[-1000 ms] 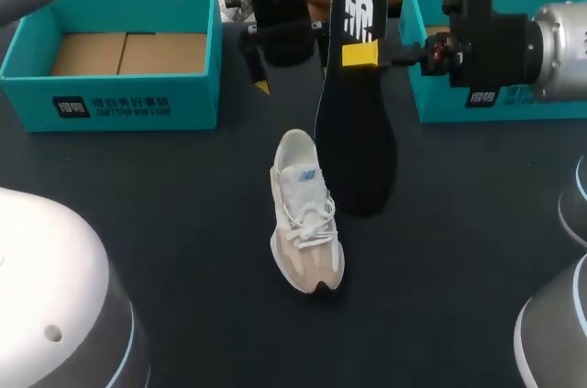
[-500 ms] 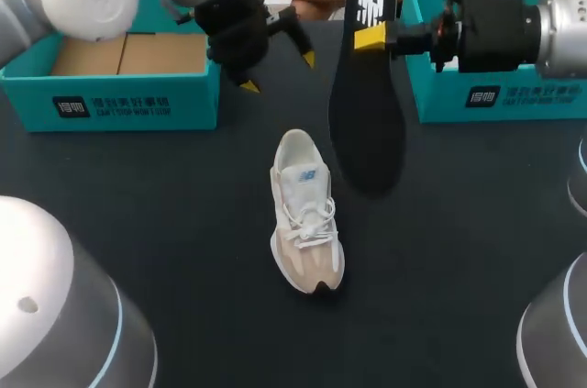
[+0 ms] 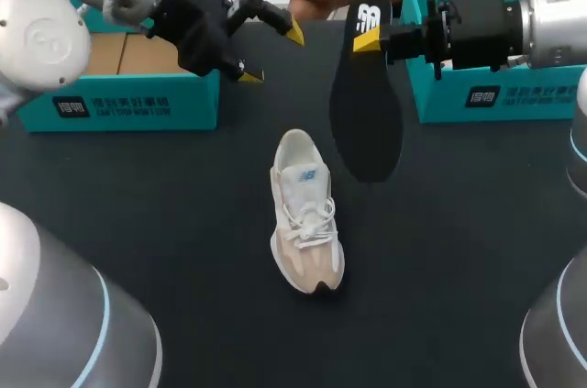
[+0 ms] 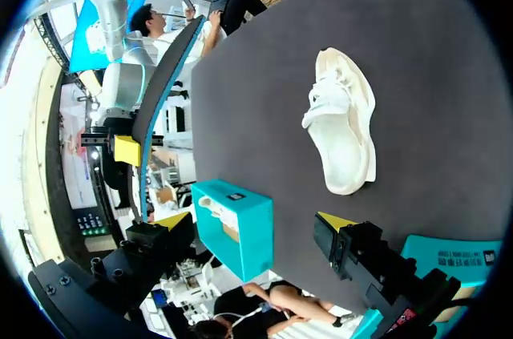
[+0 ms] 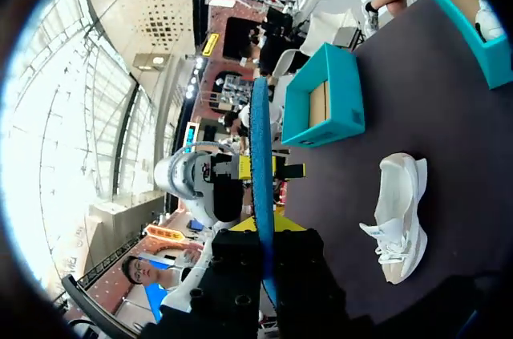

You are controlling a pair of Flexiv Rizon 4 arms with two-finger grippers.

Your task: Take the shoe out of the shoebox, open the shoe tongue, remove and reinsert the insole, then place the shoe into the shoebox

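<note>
Lying loose on the dark desk (image 3: 477,250), nearer than the left shoebox (image 3: 119,99) and right shoebox (image 3: 495,99), the shoe (image 3: 307,223) is pointing its toe at the near edge, with nothing bracing it. The insole (image 3: 367,122) is hanging just right of it, pinched only at its heel end by the right gripper (image 3: 370,38). It is likely to be flexing on entry and shoving the shoe aside. The left gripper (image 3: 271,56) is hovering wide and empty, at the far left.

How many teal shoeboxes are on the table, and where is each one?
2. The left shoebox stands at the table's far left corner, the right shoebox at its far right. None seems hidden.
</note>
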